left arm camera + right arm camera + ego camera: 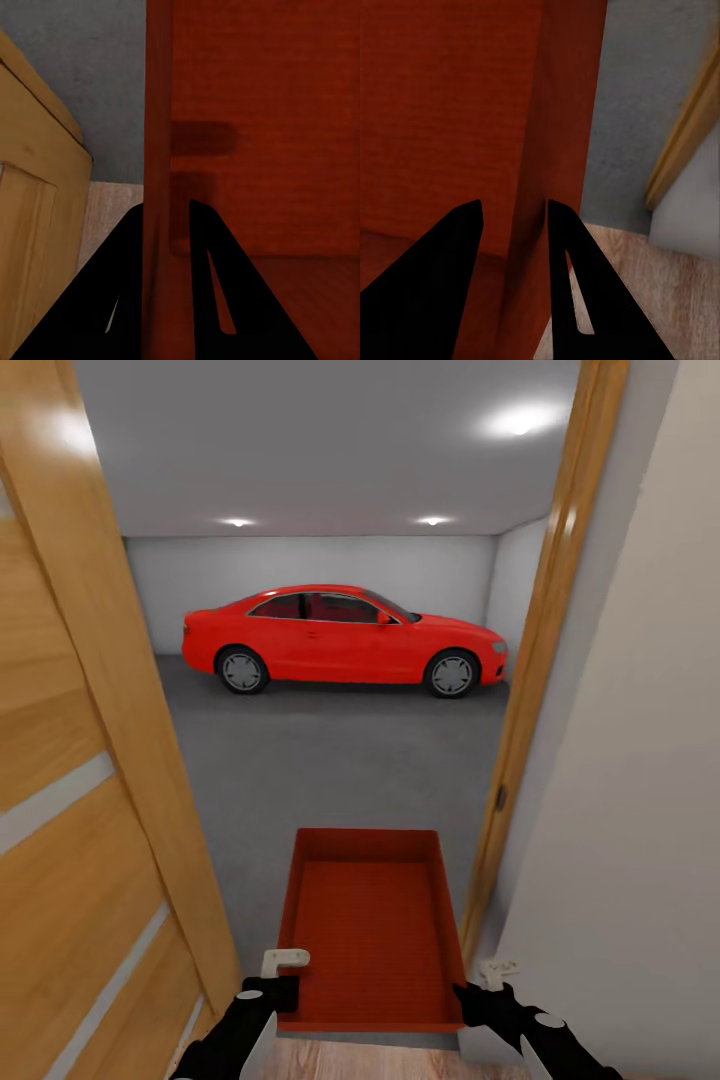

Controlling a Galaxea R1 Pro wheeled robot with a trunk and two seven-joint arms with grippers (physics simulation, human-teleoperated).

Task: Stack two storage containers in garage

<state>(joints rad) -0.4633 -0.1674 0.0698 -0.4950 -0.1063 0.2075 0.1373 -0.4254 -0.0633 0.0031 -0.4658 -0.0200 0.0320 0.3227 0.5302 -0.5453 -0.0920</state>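
One orange-red lidless storage container (370, 930) hangs low in front of me in the doorway, its long side pointing into the garage. My left gripper (282, 985) is shut on the container's left wall near the close corner; in the left wrist view the gripper (166, 206) has that wall (157, 112) between its fingers. My right gripper (480, 988) is shut on the right wall, and in the right wrist view the gripper (514, 206) pinches the wall (562, 112). Beyond the threshold the garage's dark grey floor (330, 760) stretches ahead.
A wooden door (80, 810) stands open close on the left. The wooden door frame (540, 660) and a pale wall (640, 810) are tight on the right. A red car (345, 640) is parked across the far wall. Light wood planks (370, 1060) lie under the container's near end.
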